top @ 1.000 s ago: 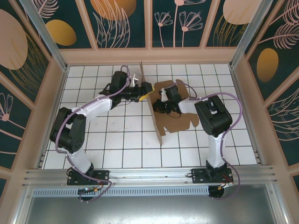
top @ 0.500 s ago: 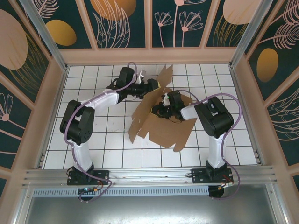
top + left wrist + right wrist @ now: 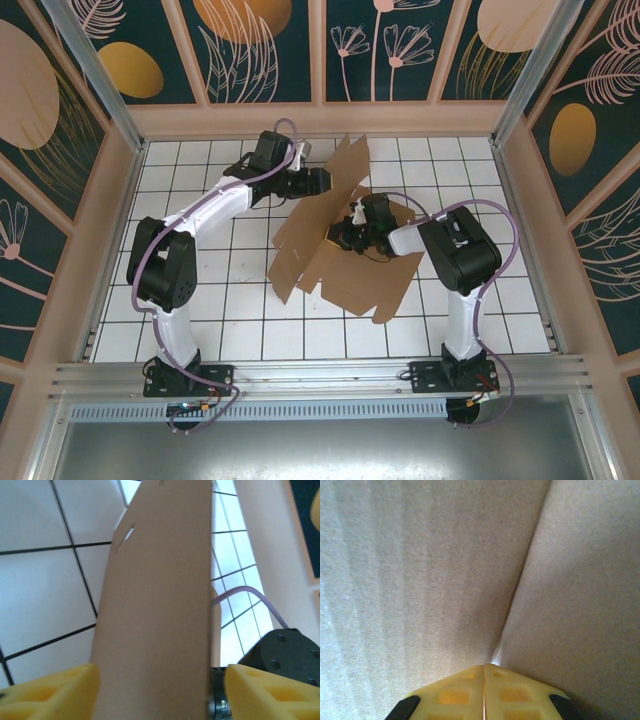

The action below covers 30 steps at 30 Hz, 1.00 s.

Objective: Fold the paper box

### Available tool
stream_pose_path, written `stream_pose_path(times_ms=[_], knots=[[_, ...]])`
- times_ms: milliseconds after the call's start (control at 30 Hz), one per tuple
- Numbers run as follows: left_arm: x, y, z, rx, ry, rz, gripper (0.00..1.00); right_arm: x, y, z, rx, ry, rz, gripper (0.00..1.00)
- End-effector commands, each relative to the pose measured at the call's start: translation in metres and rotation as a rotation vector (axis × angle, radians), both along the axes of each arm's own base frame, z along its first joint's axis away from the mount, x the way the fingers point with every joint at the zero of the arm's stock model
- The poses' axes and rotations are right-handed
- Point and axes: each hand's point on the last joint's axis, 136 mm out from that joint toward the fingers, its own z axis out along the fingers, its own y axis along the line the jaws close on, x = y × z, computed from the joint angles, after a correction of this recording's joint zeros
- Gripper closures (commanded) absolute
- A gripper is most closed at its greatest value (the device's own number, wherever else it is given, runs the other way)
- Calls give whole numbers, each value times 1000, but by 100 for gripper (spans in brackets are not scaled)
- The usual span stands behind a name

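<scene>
Left gripper [image 3: 161, 672] has its yellow fingers [image 3: 50, 692] spread, with a raised flap of the paper box [image 3: 345, 285] between them and a thin gap at one finger, so nothing is clamped. Right gripper [image 3: 484, 669] is fully closed, its tips set into a crease between two cardboard panels near the sheet's middle. Around them the box lies half unfolded at the centre of the white gridded table [image 3: 200, 290], one flap tilted up toward the far side.
</scene>
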Motion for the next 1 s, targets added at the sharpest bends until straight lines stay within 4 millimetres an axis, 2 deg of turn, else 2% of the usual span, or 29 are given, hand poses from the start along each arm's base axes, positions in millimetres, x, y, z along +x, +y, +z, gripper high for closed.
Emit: stream_pose_path(times_ms=[0,200,433,633,833,967], knots=[[-3,14,1,140,-48,-2,49,6,-14,-16,-79,7,-42,92],[4,21,-2,329,-127,19,81,4,-16,-21,-84,7,-46,93],[3,8,-6,583,-249,7,98,3,-8,-21,-78,16,-61,94],[1,6,-7,859,-393,43,99,11,-6,-16,-19,45,-140,93],[1,17,-7,1153,-533,115,100,16,0,-7,36,63,-164,92],[3,25,-7,1263,-583,147,100,14,6,-4,75,81,-152,89]])
